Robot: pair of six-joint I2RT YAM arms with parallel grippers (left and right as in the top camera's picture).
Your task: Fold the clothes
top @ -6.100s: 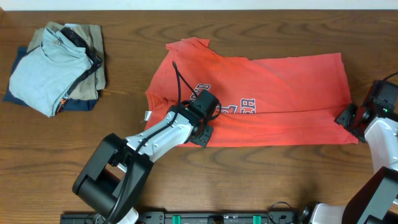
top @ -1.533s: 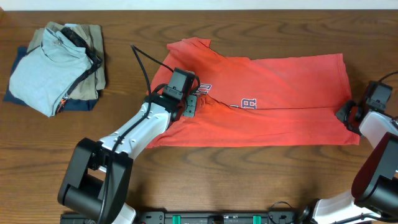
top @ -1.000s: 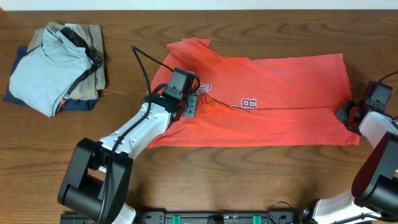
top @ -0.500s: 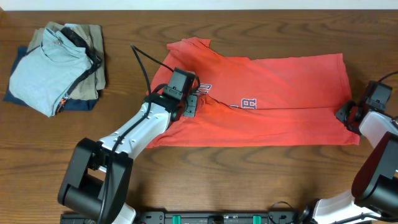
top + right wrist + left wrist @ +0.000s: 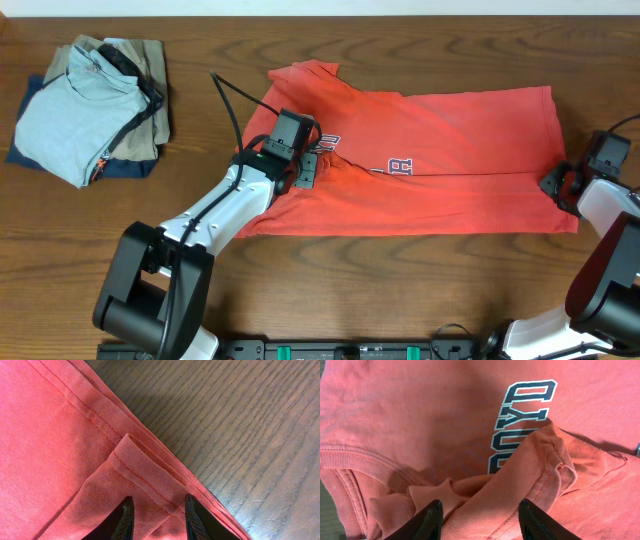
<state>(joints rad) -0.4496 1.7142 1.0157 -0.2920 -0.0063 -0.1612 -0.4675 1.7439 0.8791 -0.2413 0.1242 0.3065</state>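
The coral-red T-shirt (image 5: pixel 440 160) lies flat across the table's middle, with navy lettering (image 5: pixel 398 167) showing. My left gripper (image 5: pixel 303 168) hovers above its left chest part. In the left wrist view the gripper (image 5: pixel 482 519) has its jaws partly apart over a folded sleeve hem (image 5: pixel 540 467) beside the lettering (image 5: pixel 522 415); it is open. My right gripper (image 5: pixel 556 187) is at the shirt's near right corner. In the right wrist view the gripper (image 5: pixel 158 516) is closing its jaws around a raised fold of the bottom hem (image 5: pixel 135 460).
A stack of folded garments, light blue (image 5: pixel 70 110) on top of tan (image 5: pixel 140 60) and navy, sits at the far left. Bare wood table (image 5: pixel 250 420) lies right of the shirt's corner. The left arm's cable (image 5: pixel 235 100) loops over the table.
Since about six seconds ago my left gripper has moved up and left across the shirt, and the shirt's lower left part now lies folded differently. Neither arm has moved in the last 1.5 seconds.
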